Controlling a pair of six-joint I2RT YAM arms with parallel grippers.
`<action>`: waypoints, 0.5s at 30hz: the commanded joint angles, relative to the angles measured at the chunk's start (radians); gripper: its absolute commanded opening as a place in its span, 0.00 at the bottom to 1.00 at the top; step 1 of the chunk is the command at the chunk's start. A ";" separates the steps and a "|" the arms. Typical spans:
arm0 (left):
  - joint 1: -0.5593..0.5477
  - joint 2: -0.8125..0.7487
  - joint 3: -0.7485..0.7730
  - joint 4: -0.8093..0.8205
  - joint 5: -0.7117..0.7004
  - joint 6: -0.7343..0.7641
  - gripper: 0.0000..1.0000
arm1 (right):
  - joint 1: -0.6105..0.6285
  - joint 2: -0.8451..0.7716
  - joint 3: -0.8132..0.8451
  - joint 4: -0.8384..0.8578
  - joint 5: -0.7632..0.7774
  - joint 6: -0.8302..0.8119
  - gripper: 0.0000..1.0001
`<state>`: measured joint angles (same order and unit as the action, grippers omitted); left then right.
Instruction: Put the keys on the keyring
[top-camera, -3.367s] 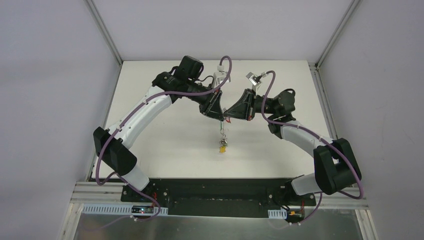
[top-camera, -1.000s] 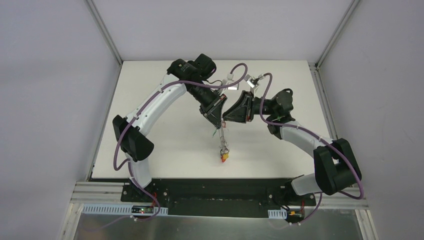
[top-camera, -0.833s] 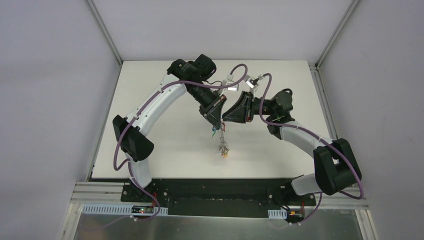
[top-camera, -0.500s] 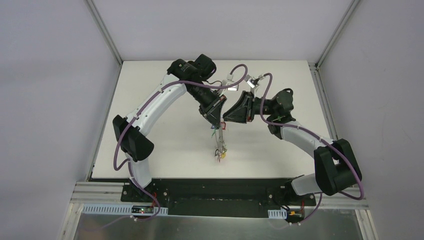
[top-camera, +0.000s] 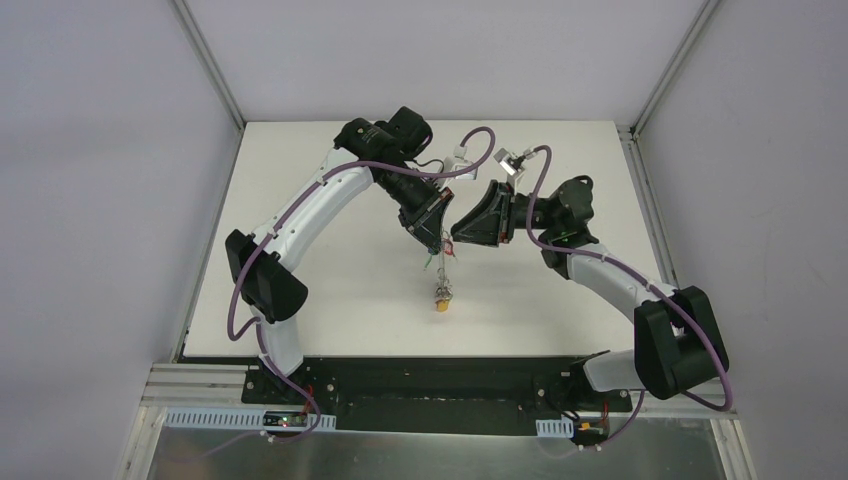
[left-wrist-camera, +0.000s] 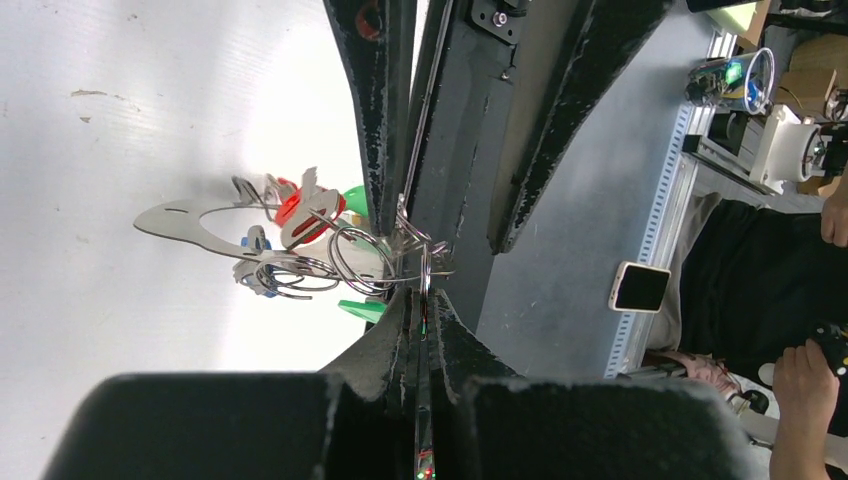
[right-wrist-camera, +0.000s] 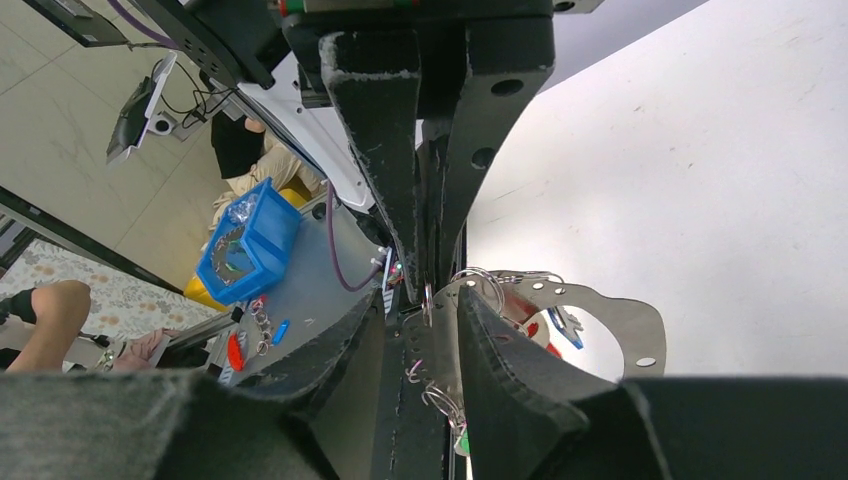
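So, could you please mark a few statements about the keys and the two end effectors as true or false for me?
1. The small silver keys with coloured plastic tags lie scattered over the white table. False: they hang together in one bunch.
2. The left end effector is shut on the thin grey metal keyring. True.
3. The right end effector is parked far from the left one. False: the two meet tip to tip over the middle of the table.
4. One key in the bunch has a red tag. True.
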<state>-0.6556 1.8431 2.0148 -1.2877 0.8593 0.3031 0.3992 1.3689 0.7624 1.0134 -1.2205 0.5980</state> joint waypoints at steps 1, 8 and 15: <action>-0.006 -0.035 0.002 0.013 0.031 0.005 0.00 | 0.021 -0.025 0.026 -0.018 -0.031 -0.061 0.35; -0.006 -0.035 0.000 0.015 0.029 0.003 0.00 | 0.055 0.000 0.033 -0.068 -0.032 -0.101 0.33; -0.006 -0.035 -0.011 0.017 0.031 0.007 0.00 | 0.067 0.015 0.045 -0.072 -0.031 -0.099 0.25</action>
<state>-0.6556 1.8431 2.0129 -1.2709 0.8581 0.3027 0.4587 1.3773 0.7631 0.9192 -1.2282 0.5220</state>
